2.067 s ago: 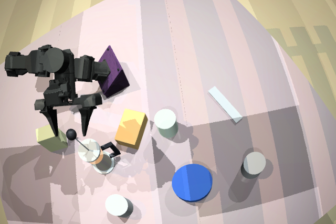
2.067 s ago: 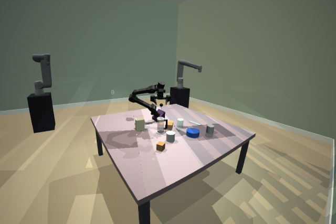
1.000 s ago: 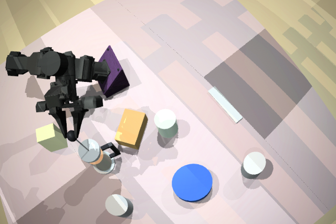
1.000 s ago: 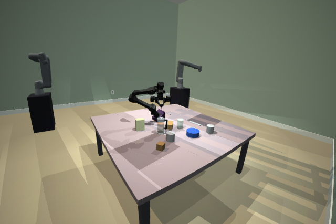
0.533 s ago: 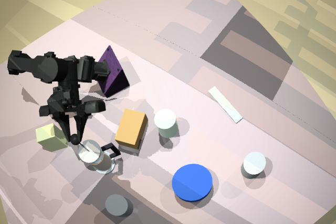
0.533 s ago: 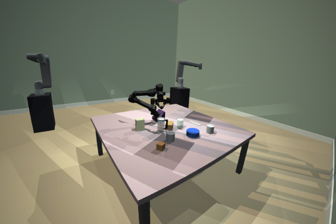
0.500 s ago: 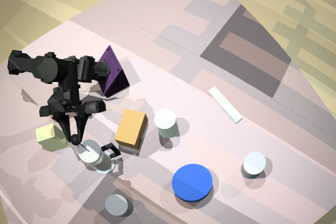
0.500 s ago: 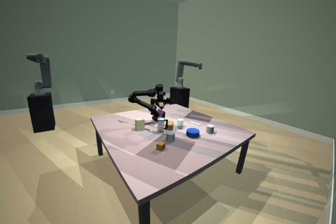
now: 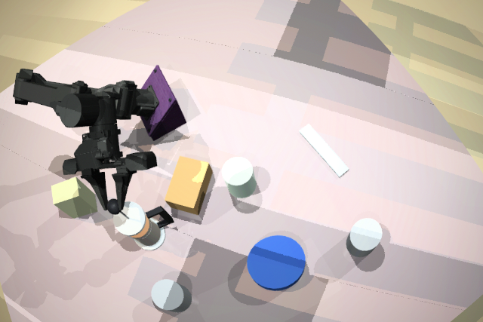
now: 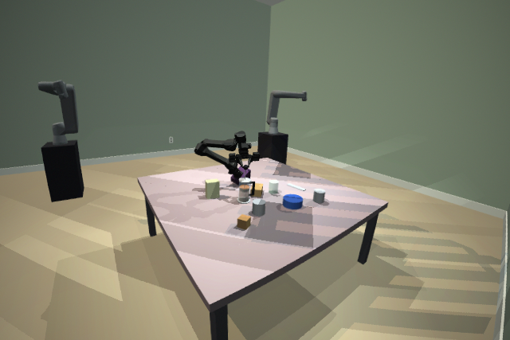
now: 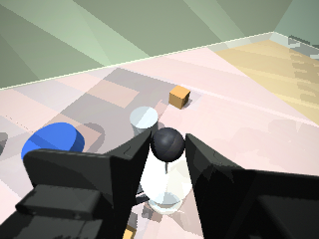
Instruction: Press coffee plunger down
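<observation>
your coffee press (image 9: 138,228) is a clear glass cylinder with a pale lid and black handle, upright on the pink table (image 9: 351,115) between a yellow block (image 9: 72,195) and an orange box (image 9: 189,184). your gripper (image 9: 113,204) is clamped on its round black knob (image 11: 168,144).

End effector (image 11: 168,146) bodies cut off at wrist frame bottom, coffee press (image 11: 166,191) base visible between them.
</observation>
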`<state>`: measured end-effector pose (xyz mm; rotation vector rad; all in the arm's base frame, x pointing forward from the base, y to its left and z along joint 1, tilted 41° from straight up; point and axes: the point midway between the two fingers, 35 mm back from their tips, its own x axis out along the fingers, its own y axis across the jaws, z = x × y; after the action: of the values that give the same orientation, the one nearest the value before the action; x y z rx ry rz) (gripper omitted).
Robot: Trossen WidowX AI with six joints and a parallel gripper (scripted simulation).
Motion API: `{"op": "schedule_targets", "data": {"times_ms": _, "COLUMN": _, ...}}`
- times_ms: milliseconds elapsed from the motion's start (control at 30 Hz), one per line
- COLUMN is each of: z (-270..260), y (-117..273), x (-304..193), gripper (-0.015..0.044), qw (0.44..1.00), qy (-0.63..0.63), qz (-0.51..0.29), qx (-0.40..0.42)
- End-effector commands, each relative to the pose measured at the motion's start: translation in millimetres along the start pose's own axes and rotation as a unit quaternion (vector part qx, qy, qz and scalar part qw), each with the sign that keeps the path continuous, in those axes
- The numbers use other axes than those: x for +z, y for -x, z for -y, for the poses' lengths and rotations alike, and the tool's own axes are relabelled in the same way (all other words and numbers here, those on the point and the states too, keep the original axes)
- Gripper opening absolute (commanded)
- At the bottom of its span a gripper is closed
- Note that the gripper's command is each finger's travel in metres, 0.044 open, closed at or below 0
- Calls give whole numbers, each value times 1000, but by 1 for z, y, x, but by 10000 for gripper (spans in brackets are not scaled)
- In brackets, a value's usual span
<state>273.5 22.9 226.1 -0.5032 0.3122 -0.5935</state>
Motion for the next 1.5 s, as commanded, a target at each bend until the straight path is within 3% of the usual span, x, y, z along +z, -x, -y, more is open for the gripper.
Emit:
{"op": "schedule_targets", "data": {"times_ms": 0, "z": -3, "y": -8, "x": -21, "gripper": 123, "qw": 1000, "qy": 21, "qz": -11, "qx": -2}}
{"op": "schedule_targets", "data": {"times_ms": 633, "z": 1, "y": -29, "x": -44, "gripper": 123, "qw": 1000, "qy": 24, "qz": 2, "qx": -8}}
{"op": "schedule_targets", "data": {"times_ms": 1467, "z": -1, "y": -36, "x": -39, "gripper": 123, "qw": 1000, "qy": 24, "qz": 4, "qx": -9}}
